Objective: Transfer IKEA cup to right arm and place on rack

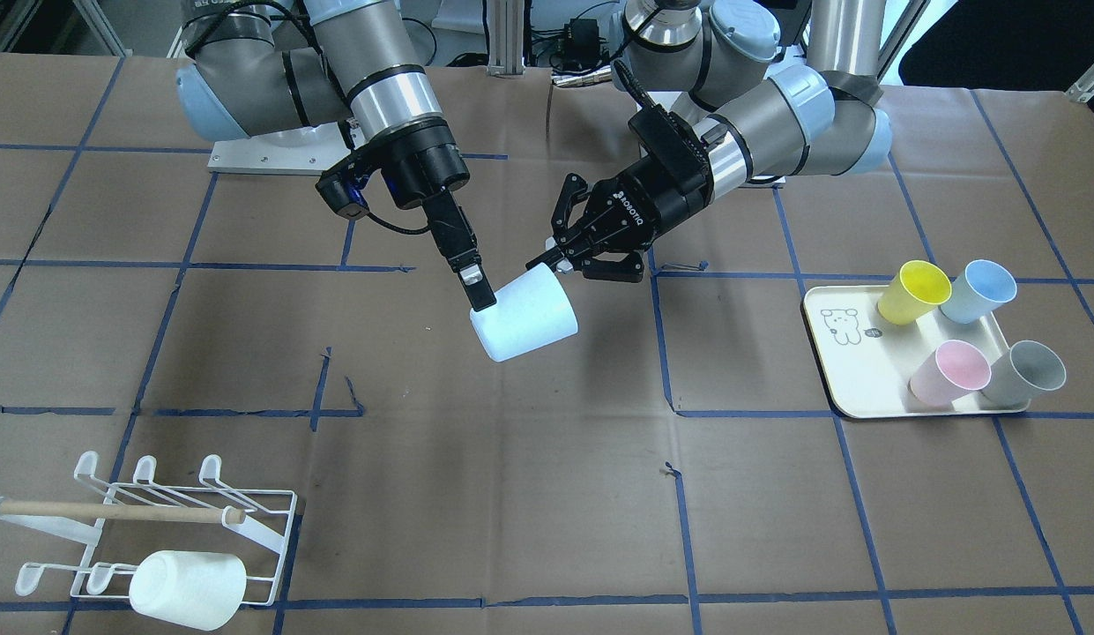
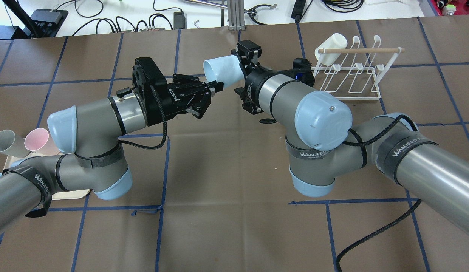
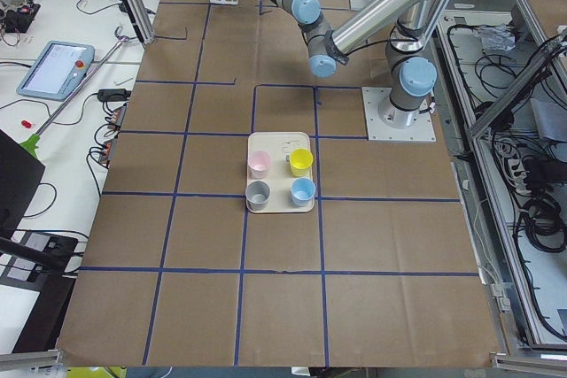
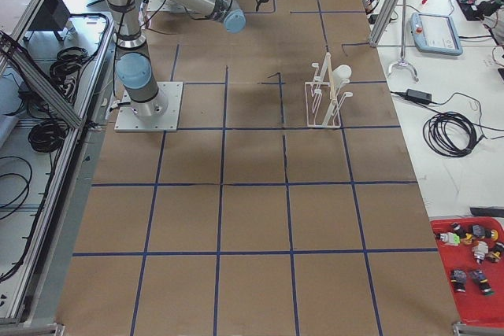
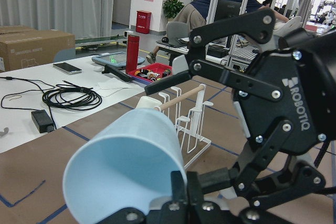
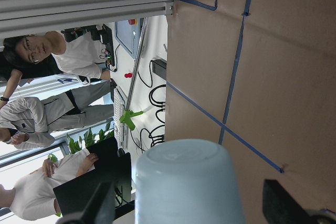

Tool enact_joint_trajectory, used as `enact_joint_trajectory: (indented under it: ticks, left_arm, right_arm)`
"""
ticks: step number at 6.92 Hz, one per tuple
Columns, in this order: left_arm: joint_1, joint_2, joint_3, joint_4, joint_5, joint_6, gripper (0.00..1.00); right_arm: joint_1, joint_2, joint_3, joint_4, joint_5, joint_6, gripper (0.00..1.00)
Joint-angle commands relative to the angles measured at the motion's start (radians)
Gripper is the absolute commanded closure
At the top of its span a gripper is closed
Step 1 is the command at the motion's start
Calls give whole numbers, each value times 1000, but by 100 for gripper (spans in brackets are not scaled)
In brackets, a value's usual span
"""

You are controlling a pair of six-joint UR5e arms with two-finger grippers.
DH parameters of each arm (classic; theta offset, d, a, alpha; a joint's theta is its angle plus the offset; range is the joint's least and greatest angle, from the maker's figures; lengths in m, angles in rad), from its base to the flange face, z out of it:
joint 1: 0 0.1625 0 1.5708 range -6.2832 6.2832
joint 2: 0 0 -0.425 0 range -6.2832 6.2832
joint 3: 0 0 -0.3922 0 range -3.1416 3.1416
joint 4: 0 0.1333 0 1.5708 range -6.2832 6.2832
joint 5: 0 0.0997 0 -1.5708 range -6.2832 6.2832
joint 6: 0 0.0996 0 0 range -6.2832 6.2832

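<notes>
The IKEA cup (image 1: 529, 317), a pale blue tapered plastic tumbler, hangs tilted in mid-air over the middle of the front-facing view, between both arms. The left gripper (image 1: 555, 258), a black linkage-fingered claw, comes in from 2 o'clock and pinches the cup's rim. The right gripper (image 1: 481, 298), boxy black with long flat fingers, reaches down from 11 o'clock, one finger lying along the cup's side. The white wire rack with a wooden dowel (image 1: 115, 510) sits at 7 o'clock, with a white cup (image 1: 187, 589) on it.

Overhead, the cup (image 2: 221, 70) turns its mouth to 9 o'clock, toward the left gripper (image 2: 216, 87); the rack (image 2: 362, 50) is at 2 o'clock.

In both side views the cup is too small to judge.

The left wrist view shows one left finger (image 5: 178, 184) hooked inside the rim, clamped on the wall.

The right wrist view shows the cup's base (image 6: 189, 182) between the right fingers (image 6: 94, 211), which are set wide with gaps on either side and grip nothing.

I judge the hand-over half done. Next the right fingers must close on the body before the left lets go.
</notes>
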Motion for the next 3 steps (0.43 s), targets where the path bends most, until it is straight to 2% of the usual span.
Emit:
enact_joint_trajectory:
  ticks: [1, 3]
  left_arm:
    - [0, 0, 1, 0, 0, 0, 99]
    - [0, 0, 1, 0, 0, 0, 99]
  right_arm:
    - [4, 28, -32, 3, 2, 2, 1]
    - [4, 42, -43, 1, 2, 2, 2]
